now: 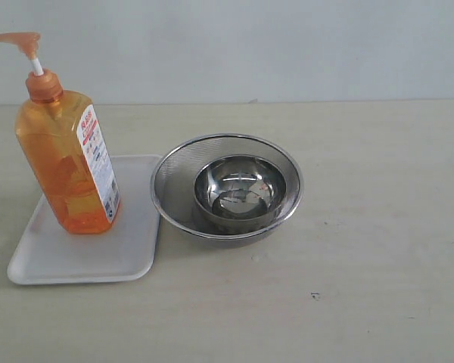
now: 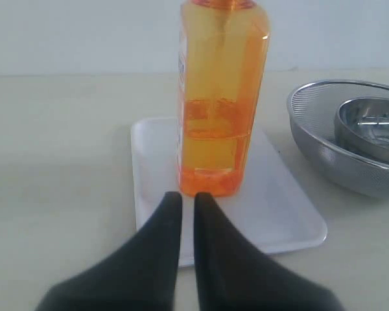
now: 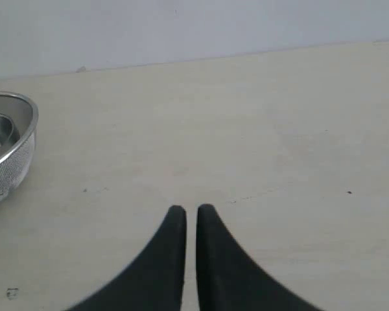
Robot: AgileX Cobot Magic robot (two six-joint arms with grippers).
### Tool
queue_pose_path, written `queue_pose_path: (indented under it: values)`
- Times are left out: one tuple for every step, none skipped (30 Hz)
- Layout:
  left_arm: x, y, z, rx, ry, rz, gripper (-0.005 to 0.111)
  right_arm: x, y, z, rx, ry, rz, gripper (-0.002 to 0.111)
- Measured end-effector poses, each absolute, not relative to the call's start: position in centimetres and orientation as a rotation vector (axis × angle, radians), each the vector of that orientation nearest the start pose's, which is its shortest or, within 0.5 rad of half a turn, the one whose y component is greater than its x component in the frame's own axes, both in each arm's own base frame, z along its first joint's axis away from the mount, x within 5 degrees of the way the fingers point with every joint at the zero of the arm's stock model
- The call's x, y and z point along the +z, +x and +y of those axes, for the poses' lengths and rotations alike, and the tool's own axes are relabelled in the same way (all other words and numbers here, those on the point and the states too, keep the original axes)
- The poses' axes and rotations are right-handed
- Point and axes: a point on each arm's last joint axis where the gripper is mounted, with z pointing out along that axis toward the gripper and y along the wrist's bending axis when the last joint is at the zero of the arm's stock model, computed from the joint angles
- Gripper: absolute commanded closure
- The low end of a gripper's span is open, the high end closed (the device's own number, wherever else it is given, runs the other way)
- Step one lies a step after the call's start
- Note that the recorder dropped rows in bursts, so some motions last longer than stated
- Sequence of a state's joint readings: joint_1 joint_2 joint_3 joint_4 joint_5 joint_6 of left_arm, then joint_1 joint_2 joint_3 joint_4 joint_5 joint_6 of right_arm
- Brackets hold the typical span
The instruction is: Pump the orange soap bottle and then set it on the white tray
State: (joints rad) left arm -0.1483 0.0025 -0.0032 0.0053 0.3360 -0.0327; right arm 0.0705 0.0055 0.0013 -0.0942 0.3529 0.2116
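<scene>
Pale beige tabletop [image 1: 378, 249] is seen across all 3 views, with a plain whitish wall [image 1: 287, 45] rising behind it. Several small dark specks are noted on the bare surface.

4 containers are counted: 1 bottle, 1 tray, 1 strainer, 1 bowl. The orange soap bottle [image 1: 60, 166] is stood upright on the white tray [image 1: 38, 257], straight ahead of the left pincer [image 2: 188, 195] and just beyond its tips. Orange liquid is seen through the bottle's translucent wall, and its pump head is carried on a white stem. Only the bottle is held by the tray, toward the end farther from the left pincer. The steel bowl [image 1: 238, 185] is nested inside the round mesh strainer [image 1: 174, 174], which is set just beside the tray, ahead of the left pincer and off toward the right arm's side.

2 pincers are counted. The left pincer is clenched, its 2 black fingers drawn together with only a thin slit between them, and nothing is grasped. The right pincer [image 3: 191, 208] is likewise clenched on nothing, above bare tabletop, well apart from the bottle, with only part of the strainer and of the bowl inside it caught off to the left arm's side
</scene>
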Motion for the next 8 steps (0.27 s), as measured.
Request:
queue_pose_path:
  values:
    - [18.38, 5.32, -0.79, -0.128, 0.105, 1.818, 0.1, 18.08, 5.37, 0.08, 0.106, 0.071, 1.842, 0.106]
    - [18.38, 5.32, -0.78, -0.123, 0.109, 1.817, 0.1, 18.08, 5.37, 0.08, 0.106, 0.071, 1.842, 0.106]
    - [18.38, 5.32, -0.78, -0.123, 0.109, 1.817, 0.1, 18.08, 5.37, 0.08, 0.106, 0.071, 1.842, 0.106]
    - [18.38, 5.32, -0.78, -0.123, 0.109, 1.817, 0.1, 18.08, 5.37, 0.09, 0.107, 0.072, 1.842, 0.106]
    - [18.38, 5.32, -0.78, -0.123, 0.109, 1.817, 0.1, 18.08, 5.37, 0.08, 0.106, 0.072, 1.842, 0.106]
    - [18.38, 5.32, -0.78, -0.123, 0.109, 1.817, 0.1, 18.08, 5.37, 0.08, 0.106, 0.072, 1.842, 0.106]
    - [18.38, 5.32, -0.78, -0.123, 0.109, 1.817, 0.1, 18.08, 5.37, 0.08, 0.106, 0.072, 1.842, 0.106]
    - [18.38, 5.32, -0.78, -0.123, 0.109, 1.817, 0.1, 18.08, 5.37, 0.08, 0.106, 0.072, 1.842, 0.106]
